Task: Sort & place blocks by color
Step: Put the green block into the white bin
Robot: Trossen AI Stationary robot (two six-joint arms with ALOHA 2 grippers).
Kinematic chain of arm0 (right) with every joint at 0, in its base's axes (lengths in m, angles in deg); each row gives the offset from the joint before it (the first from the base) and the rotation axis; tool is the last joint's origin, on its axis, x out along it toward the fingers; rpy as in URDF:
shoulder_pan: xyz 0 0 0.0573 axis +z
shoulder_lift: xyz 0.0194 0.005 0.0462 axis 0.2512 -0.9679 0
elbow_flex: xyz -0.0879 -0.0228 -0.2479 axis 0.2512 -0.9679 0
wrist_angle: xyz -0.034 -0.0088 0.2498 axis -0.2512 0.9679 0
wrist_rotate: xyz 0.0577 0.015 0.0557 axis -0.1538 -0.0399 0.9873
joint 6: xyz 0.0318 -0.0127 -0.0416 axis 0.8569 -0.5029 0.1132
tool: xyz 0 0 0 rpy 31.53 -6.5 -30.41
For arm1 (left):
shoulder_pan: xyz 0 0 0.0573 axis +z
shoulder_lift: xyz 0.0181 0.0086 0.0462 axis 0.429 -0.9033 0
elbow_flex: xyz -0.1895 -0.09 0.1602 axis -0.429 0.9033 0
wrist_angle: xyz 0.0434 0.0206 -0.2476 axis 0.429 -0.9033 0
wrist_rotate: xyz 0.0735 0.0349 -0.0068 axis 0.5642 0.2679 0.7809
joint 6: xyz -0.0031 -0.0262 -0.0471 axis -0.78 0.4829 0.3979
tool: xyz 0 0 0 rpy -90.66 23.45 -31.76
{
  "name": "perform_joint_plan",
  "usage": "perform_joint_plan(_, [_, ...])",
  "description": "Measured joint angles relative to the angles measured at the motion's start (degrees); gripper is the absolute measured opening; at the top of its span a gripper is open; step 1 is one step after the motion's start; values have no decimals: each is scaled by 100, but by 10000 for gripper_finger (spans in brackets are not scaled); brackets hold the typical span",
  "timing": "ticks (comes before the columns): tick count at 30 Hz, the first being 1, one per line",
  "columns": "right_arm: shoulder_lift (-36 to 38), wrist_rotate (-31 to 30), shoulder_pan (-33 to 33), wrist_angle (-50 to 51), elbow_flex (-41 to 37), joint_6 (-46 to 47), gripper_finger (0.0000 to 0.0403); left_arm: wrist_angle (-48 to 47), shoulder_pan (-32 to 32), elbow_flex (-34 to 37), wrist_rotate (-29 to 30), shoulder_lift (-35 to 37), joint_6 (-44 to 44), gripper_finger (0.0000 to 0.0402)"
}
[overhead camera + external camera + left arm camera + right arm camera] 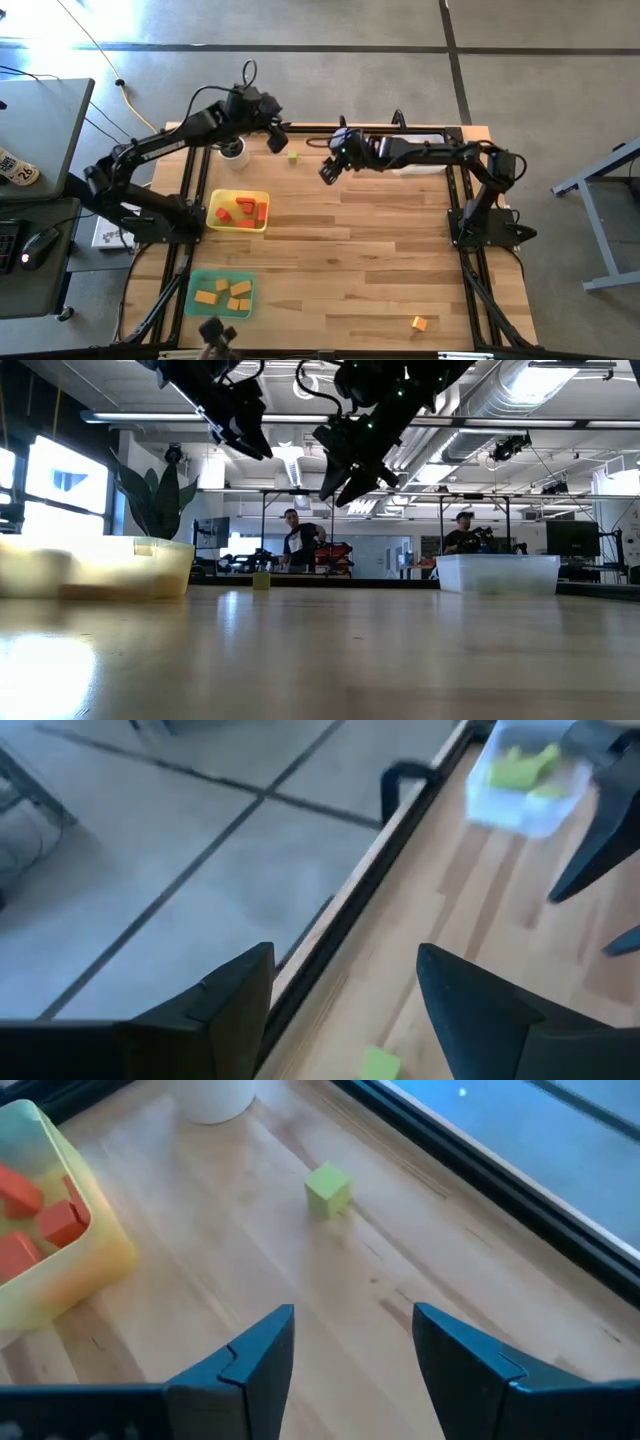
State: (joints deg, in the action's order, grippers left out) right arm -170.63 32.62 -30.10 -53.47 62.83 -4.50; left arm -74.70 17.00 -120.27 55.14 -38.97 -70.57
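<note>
Up at twelve o'clock on the pale wooden table (pixel 380 260), a small light green cube (pixel 292 156) sits alone on the boards, near the far rail. The left gripper (pixel 277 140) hangs just beside it at its ten o'clock, raised off the wood, jaws spread wide and holding nothing. The right gripper (pixel 328 172) hovers at the cube's four o'clock, jaws parted and empty. Red blocks (pixel 244 210) lie in the yellow plastic tray (pixel 213 197) at nine o'clock, orange blocks (pixel 224 293) fill the green tray (pixel 196 283) at seven o'clock, and green pieces (pixel 522 768) rest in the clear tub (pixel 520 808). One orange cube (pixel 419 323) lies loose at five o'clock.
</note>
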Motion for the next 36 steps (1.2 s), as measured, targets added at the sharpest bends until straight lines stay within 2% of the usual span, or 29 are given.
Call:
perform_joint_plan(5, [0, 333, -300, -2, 0, -164, 191, -67, 242, -35, -384, -739, -21, 236])
perform_joint_plan(9, [0, 387, -435, -2, 0, -162, 191, -140, 261, -91, -258, -1427, 153, 236])
perform_joint_plan(20, [0, 389, -478, -2, 0, -293, 191, -1686, 141, -1451, 180, -2879, 2730, 236])
perform_joint_plan(28, [0, 389, -478, -2, 0, -308, 191, -2228, 134, -1544, -96, -3076, 4047, 236])
perform_joint_plan(36, [0, 402, -471, -2, 0, -308, 191, -2114, 134, -1544, 6, -3076, 4389, 236])
